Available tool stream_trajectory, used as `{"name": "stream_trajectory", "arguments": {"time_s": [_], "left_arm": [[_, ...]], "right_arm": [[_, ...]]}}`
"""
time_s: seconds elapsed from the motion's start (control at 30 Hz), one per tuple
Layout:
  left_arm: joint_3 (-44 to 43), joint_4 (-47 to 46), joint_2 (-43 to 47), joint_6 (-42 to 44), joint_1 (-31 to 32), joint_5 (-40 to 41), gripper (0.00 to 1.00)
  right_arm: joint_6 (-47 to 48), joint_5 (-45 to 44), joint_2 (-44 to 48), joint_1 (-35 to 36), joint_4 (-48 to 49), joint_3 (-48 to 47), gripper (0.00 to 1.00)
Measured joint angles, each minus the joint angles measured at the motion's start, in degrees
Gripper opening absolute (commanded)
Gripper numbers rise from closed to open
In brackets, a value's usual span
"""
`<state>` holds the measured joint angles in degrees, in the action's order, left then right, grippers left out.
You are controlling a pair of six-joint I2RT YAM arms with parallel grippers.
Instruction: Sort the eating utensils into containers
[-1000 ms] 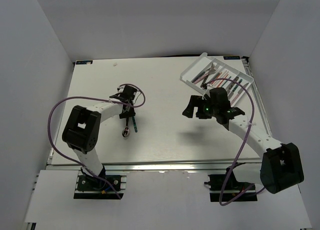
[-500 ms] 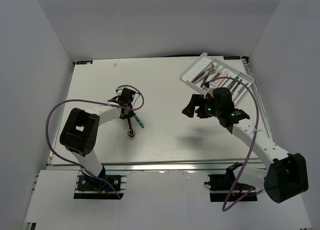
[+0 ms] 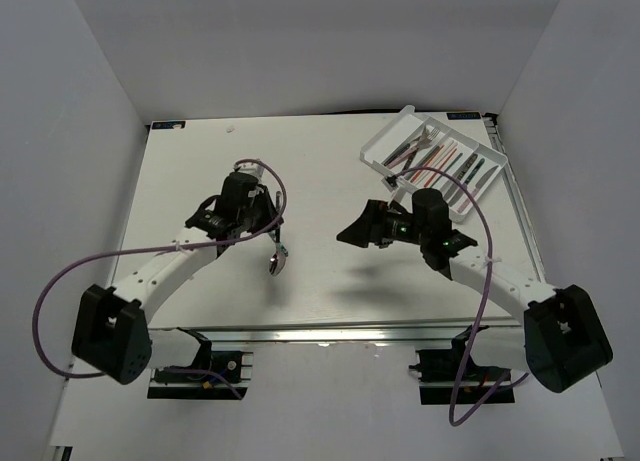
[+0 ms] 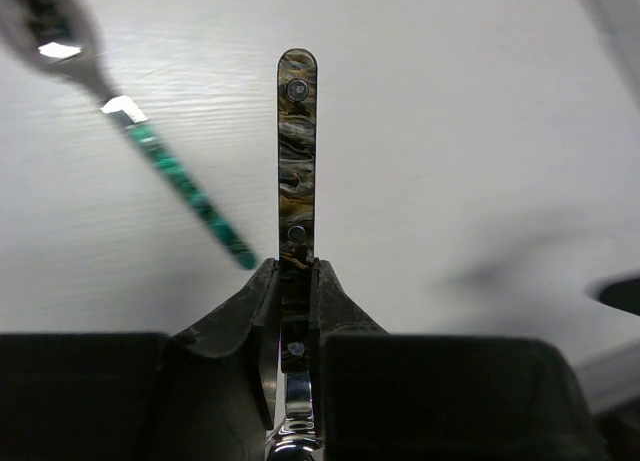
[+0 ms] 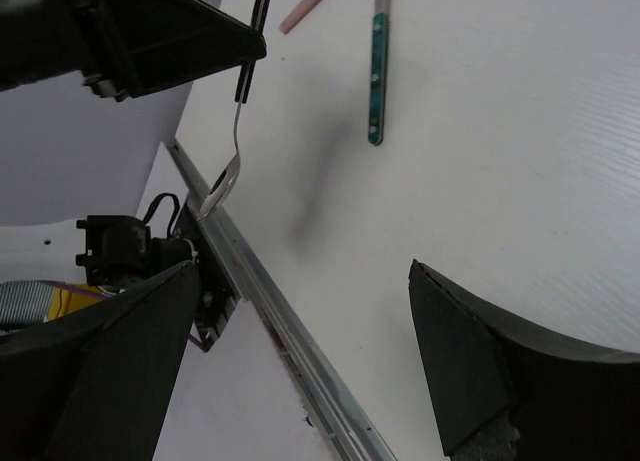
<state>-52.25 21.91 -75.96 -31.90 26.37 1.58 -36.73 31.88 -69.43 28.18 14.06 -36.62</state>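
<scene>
left gripper (image 4: 297, 271) clenches a slim steel spoon (image 4: 297, 151) by its marbled brown handle, bowl hanging down. a glossy teal-handled spoon (image 4: 180, 186) lies flat on the table (image 3: 200, 161). the white tray (image 3: 378, 146) sits at two o'clock, nearer the right gripper (image 3: 362, 228), which is spread and empty.

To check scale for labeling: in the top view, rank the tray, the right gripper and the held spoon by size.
1. tray, clearly largest
2. right gripper, though raised nearer the camera
3. spoon, smallest

Overhead view; wrist cameras face table (image 3: 330, 176)
</scene>
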Motion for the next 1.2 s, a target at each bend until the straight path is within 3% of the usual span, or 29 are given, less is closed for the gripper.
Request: {"name": "stream_trajectory", "arguments": {"time_s": [0.13,0.33,0.63,0.73,0.9,1.0,1.03,1.1,1.13,1.2], "left_arm": [[0.2,-4.0,5.0,-0.1,1.6,-8.2,0.0],[1.7,-7.8,6.0,-0.8,2.7,-15.8,0.0],[2.6,-10.4,6.0,-1.3,3.9,-19.7,0.0],[2.6,-11.1,6.0,-1.2,4.1,-20.5,0.0],[2.8,-11.4,5.9,-0.9,4.1,-20.9,0.0],[2.9,-11.3,5.4,-0.4,4.1,-20.9,0.0],[2.9,-11.5,5.1,-0.1,4.2,-20.8,0.0],[2.8,-11.4,5.0,0.5,4.2,-20.5,0.12],[2.6,-11.3,4.9,0.8,4.2,-20.5,0.4],[1.9,-10.3,4.5,1.5,4.2,-19.7,0.7]], "right_arm": [[-3.6,-1.0,-2.3,3.1,5.1,-0.1,0.88],[-8.5,-10.3,-3.3,5.4,6.9,-3.2,0.86],[-10.7,-18.6,-13.3,10.4,5.4,-16.0,0.69],[-10.9,-19.8,-16.9,11.8,3.7,-18.7,0.6],[-11.4,-19.8,-20.9,13.6,2.4,-21.2,0.36],[-12.8,-19.7,-21.0,14.1,2.4,-21.6,0.0],[-12.3,-19.6,-21.0,14.3,2.5,-22.1,0.0],[-12.5,-19.9,-21.1,14.3,2.1,-22.2,0.0],[-12.6,-20.0,-21.3,14.2,2.2,-22.3,0.0],[-12.4,-19.9,-21.7,13.9,1.9,-22.7,0.0]]}}
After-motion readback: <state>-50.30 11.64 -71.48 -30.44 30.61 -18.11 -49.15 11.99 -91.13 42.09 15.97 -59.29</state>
